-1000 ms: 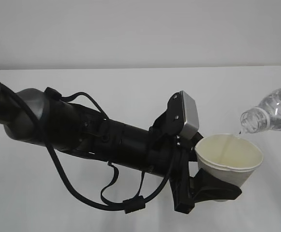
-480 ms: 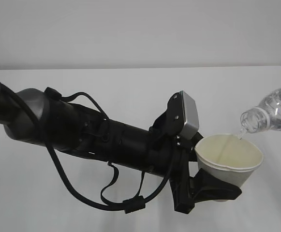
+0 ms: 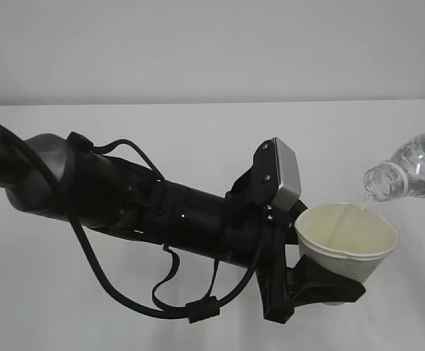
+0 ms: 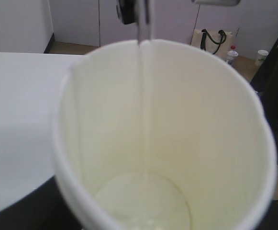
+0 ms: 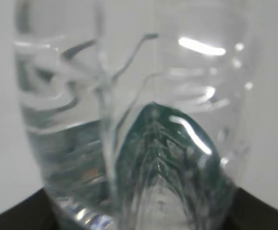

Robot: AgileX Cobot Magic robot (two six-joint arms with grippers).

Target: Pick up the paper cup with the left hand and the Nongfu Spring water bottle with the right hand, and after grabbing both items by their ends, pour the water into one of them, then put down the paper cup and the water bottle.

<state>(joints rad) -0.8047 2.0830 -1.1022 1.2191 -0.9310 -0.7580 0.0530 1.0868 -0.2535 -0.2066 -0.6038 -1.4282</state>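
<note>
Reaching in from the left of the exterior view, the left hand held the paper cup above the white table, its matt black fingers closed around the cup's lower wall. The arm was bulky and cylindrical, dull black, with thin cables looping beneath it and a smooth silver-grey box with rounded corners mounted near the wrist. The cup was tapered, white outside with a rolled rim, and leaned slightly towards the right. Its inside showed pale cream-yellow, smooth and faintly glossy, with a vertical seam line.

The Nongfu Spring water bottle entered at the right edge, tilted mouth-down, its capless neck just above the cup's far rim. Its plastic was clear, ribbed and reflective. The water ran as a thin colourless stream down the cup's inner wall to a shallow pale pool on the round base.

In the right wrist view the bottle's body filled the frame, with liquid inside and a dark green label showing through the plastic. The right hand appeared only as black edges at the lower corners, clamped on the bottle's base end.
</note>
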